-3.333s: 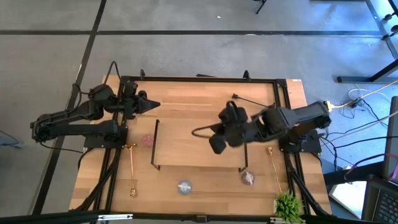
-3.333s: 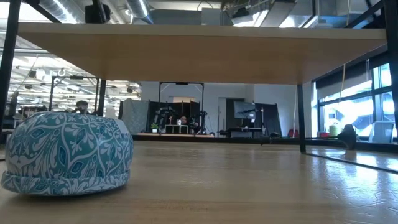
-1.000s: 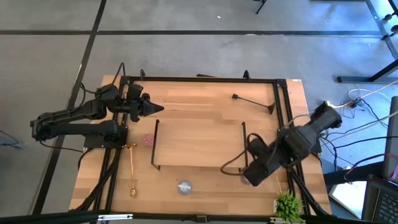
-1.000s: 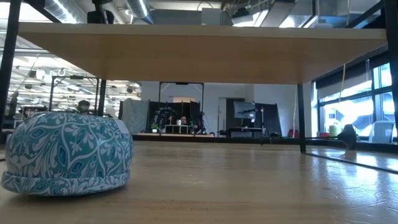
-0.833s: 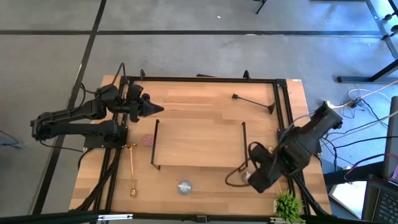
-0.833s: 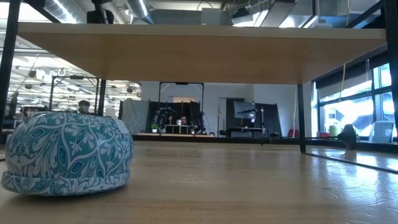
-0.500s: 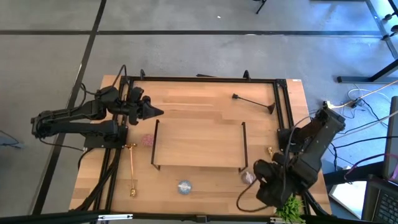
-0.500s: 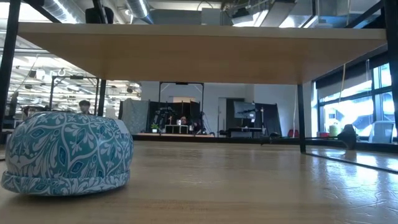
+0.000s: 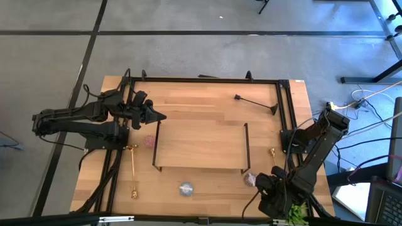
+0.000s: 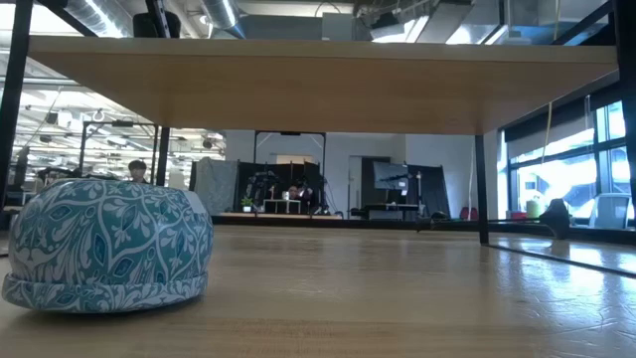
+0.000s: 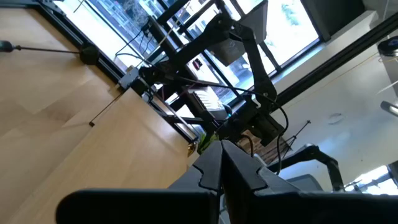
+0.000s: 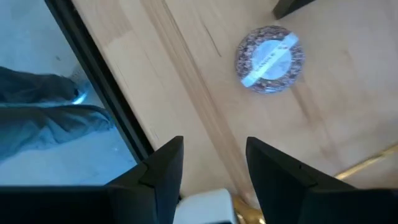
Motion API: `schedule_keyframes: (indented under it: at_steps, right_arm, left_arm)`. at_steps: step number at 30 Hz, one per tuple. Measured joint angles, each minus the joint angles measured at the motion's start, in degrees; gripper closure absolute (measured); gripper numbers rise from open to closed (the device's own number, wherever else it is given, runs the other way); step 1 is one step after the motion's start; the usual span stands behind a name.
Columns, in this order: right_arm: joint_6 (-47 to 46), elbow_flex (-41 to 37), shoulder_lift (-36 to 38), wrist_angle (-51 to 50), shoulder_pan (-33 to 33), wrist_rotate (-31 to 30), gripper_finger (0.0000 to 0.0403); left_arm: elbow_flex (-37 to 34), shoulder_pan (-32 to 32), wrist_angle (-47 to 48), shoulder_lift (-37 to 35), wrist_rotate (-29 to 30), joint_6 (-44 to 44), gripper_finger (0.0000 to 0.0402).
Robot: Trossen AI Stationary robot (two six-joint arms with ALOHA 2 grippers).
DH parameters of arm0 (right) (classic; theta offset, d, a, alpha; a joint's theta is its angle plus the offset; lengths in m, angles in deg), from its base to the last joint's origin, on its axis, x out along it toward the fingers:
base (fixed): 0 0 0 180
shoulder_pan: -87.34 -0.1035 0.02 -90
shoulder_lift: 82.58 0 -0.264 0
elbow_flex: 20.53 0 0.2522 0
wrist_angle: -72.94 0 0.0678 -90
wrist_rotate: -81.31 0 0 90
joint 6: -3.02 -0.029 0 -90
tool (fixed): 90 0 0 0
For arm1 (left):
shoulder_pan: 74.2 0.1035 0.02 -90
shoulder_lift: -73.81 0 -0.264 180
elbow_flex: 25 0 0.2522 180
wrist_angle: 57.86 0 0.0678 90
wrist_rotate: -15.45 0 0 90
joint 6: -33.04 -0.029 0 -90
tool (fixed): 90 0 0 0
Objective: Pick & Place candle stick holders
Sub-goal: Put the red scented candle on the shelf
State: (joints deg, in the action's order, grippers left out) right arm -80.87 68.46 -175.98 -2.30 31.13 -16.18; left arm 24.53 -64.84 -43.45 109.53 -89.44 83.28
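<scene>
Wooden table (image 9: 201, 107) seen from above. The right gripper (image 12: 208, 165), at five o'clock, has dark angular jaws parted and empty above the edge, near a squat glittery mauve round (image 12: 270, 59). The left gripper (image 9: 157, 116), at nine o'clock, is closed to a point, holding nothing.

The wooden counter (image 9: 201, 103) carries a railed board (image 9: 200, 145), a black stem (image 9: 254, 103), gold stems (image 9: 133, 171) — and pink (image 9: 149, 142), blue (image 9: 186, 188), mauve (image 9: 250, 179) rounds.

Robotics lab: other arm rigs (image 10: 283, 194) beyond.
</scene>
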Motion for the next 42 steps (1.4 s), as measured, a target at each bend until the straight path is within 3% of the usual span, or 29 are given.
schedule_keyframes:
  at_steps: [5, 13, 17, 23, 42]
  right_arm:
    - [-1.2, -2.2, 0.0, 0.9, 0.3, -0.4, 0.0184]
    - [-0.2, -2.4, -0.8, 0.4, 0.4, -8.7, 0.0113]
    - [-0.8, -3.3, -2.8, 1.2, 1.0, -8.6, 0.0094]
    - [-1.6, -6.2, -6.1, 7.2, 1.5, -7.2, 0.0089]
    - [-4.2, -6.3, -11.5, 6.5, 4.5, -8.1, 0.0089]
  left_arm:
    - [0.0, -0.3, 0.1, 0.9, 0.0, 0.0, 0.0398]
    - [0.0, -0.3, 0.0, 1.2, -0.1, 0.0, 0.0398]
    - [0.0, -0.7, 0.0, 1.2, -0.1, 0.0, 0.0398]
    - [0.0, -2.8, 0.0, 1.1, 0.1, 0.0, 0.0398]
    - [0.0, -10.4, 0.0, 1.2, 7.5, 0.6, 0.0398]
